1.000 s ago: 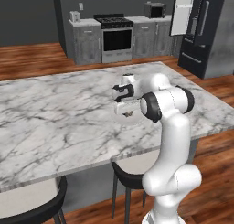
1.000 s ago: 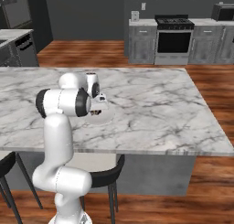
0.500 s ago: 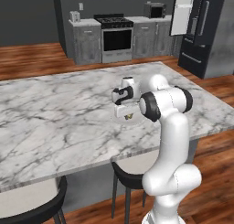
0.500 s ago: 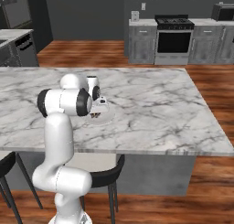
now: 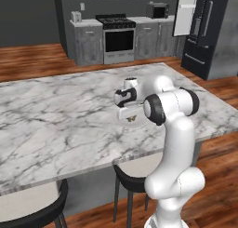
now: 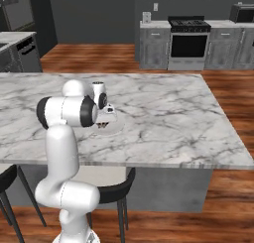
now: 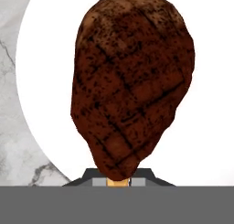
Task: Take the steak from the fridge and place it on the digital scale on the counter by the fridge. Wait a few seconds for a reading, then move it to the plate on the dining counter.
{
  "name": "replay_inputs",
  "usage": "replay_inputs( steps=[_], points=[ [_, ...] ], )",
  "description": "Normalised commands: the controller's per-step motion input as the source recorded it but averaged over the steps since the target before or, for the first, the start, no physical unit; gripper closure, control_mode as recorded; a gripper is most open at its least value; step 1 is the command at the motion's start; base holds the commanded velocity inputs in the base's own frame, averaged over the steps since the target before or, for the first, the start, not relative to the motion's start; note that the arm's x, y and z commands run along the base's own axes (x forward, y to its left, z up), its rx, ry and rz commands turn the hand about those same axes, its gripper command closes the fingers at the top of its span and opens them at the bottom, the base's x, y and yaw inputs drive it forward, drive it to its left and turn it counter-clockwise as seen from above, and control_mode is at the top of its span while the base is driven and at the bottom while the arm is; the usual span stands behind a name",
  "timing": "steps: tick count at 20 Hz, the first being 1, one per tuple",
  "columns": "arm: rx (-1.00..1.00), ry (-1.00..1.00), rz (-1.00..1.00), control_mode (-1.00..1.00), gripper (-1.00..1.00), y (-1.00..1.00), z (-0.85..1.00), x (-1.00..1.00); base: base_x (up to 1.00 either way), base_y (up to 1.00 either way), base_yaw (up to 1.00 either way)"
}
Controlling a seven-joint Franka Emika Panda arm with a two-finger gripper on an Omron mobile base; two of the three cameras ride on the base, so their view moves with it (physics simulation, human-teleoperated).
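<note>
Hand view is showing marble bench [image 7: 18,141] at the left, then the white plate [image 7: 201,141], with the steak [image 7: 130,88] hanging over it, pinched in the narrowly closed end effector [image 7: 118,179]. Left base view is showing the end effector [image 5: 129,116] hovering over the dining bench [image 5: 56,124], the fridge [image 5: 209,27] standing far right.

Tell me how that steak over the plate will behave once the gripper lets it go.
The steak looks thick and lumpy, so it should probably drop as one fairly stiff piece rather than drape. Pinched at its narrow end above the white plate, it may topple flat. Its irregular shape makes rolling unlikely.
</note>
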Motion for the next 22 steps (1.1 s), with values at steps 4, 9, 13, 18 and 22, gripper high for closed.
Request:
replay_inputs(
  steps=[4, 9, 13, 18, 22],
  points=[
    [0.03, -0.05, 0.0, -1.0, 1.0, -0.07, 0.0, -0.2, 0.0, 0.0, 0.0],
    [0.01, 0.0, 0.0, -1.0, -1.0, 0.0, 0.0, 0.0, 0.0, 0.0, 0.0],
    [0.0, 0.0, 0.0, -1.0, -1.0, 0.0, 0.0, 0.0, 0.0, 0.0, 0.0],
    [0.0, 0.0, -0.01, -1.0, -1.0, 0.0, 0.0, 0.0, 0.0, 0.0, 0.0],
    [0.0, 0.0, -0.04, -1.0, -1.0, 0.0, 0.03, -0.08, 0.0, 0.0, 0.0]
  ],
)
